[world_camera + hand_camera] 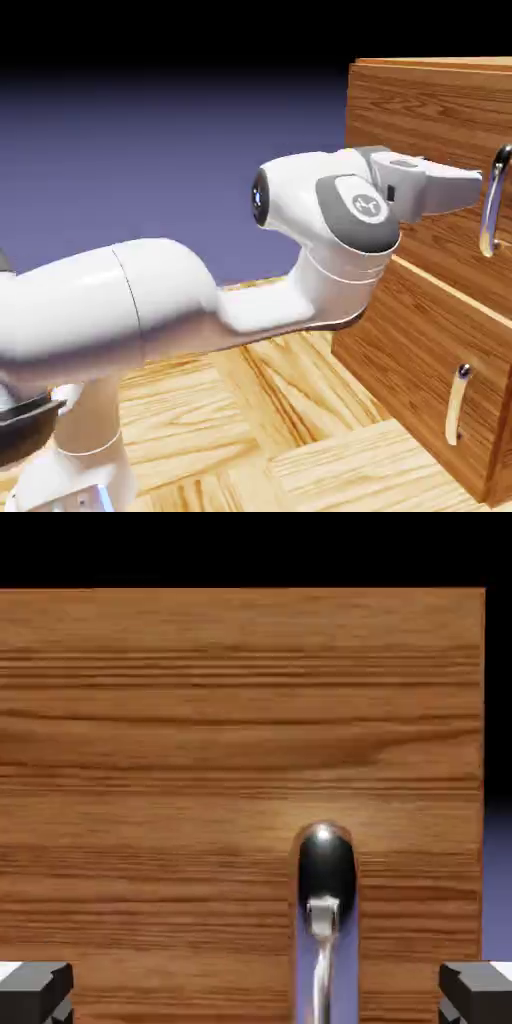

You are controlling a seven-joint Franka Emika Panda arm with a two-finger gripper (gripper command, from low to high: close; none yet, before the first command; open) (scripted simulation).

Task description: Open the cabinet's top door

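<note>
With its finger tips spread wide, the white two-finger gripper (256,994) points at the brown wood-grain top door (180,792)! Between those tips in the hand view runs the curved silver bar handle (325,912), right of the middle.

wood-grain top door (180,812), closed, upright, curved silver handle (327,877)

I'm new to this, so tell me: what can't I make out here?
- Hand view: the lower end of the top door's handle, cut off by the bottom edge.
- Exterior view: the cabinet's right side, cut off by the edge.
- Exterior view: the lettering on the arm, too small.
</note>
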